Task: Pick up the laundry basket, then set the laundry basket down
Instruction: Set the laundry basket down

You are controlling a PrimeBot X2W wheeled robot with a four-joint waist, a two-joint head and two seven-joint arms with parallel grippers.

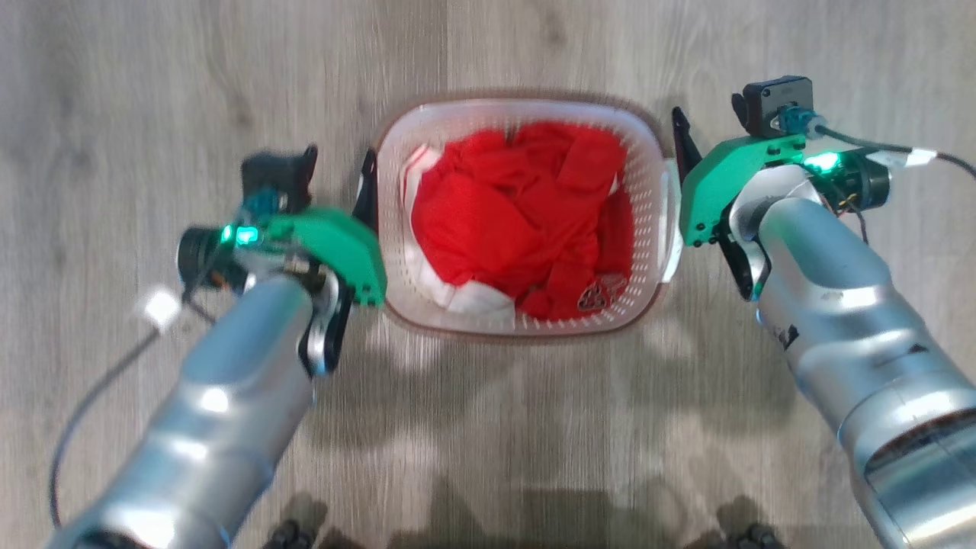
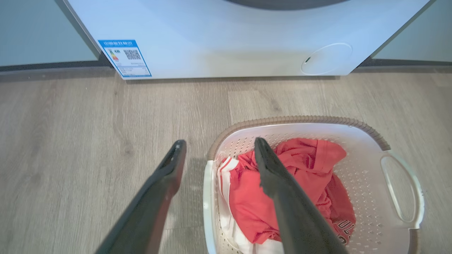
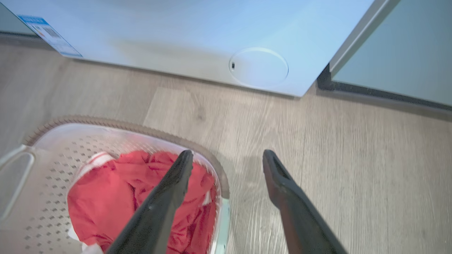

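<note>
Pale wood-grain floor runs under everything here. At the far side stands a white washing machine, its lower front panel meeting the boards.

Two silver arms reach forward over the floor, the left arm and the right arm, each with a green wrist piece and a small lit green lamp.

Between them sits the laundry basket, on the floor a little way short of the machine. It is white with perforated walls, a brown woven-look rim and a white handle on its right side. A heap of crumpled red clothes with some white trim fills its bottom.

The left pincer is released. Its two dark fingers stand well apart and straddle the basket's left edge, one finger over bare floor outside and the other over the clothes inside. I cannot tell whether either one touches the plastic.

The right pincer is released too and mirrors it at the right edge. One finger lies over the red cloth and the other over the floor, with the brown rim passing between them.

A round hatch marks the machine's lower right corner. A blue-edged energy label with a small code square is stuck at its lower left.
</note>
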